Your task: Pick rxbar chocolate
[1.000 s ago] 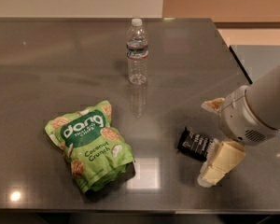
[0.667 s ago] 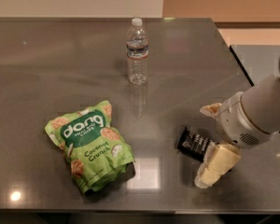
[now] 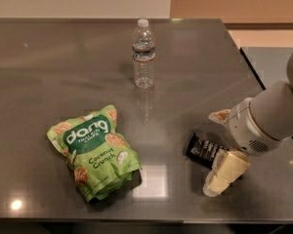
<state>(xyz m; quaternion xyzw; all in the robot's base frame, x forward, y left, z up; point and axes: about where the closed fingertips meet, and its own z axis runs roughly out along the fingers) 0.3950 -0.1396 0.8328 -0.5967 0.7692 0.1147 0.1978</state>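
Biggest worry starts with the worktop (image 3: 49, 57): it's a glossy grey slab, so I'd guess anything flat that gets bumped will skate instead of staying put. The arm (image 3: 276, 113) comes in from the right and sits low. Its tool (image 3: 214, 152) has its two cream fingers spread apart, one above and one below the right end of the rxbar chocolate (image 3: 201, 149). The bar lies flat near the front right of the worktop, and nothing is clamped on it. The lower finger (image 3: 225, 175) covers the bar's right end, and I can't tell if it's actually touching.

If the fingers close while they're riding over the wrapper rather than straddling it, they could just shove the bar left or pinch only a crimped end and drop it. The green chip bag (image 3: 95, 152) and water bottle (image 3: 143, 52) are well apart from the bar, so they shouldn't get in the way.

Compared with a second ago, the arm has drifted slightly down and left, with the lower finger further over the bar. The bag, bottle and bar haven't budged.
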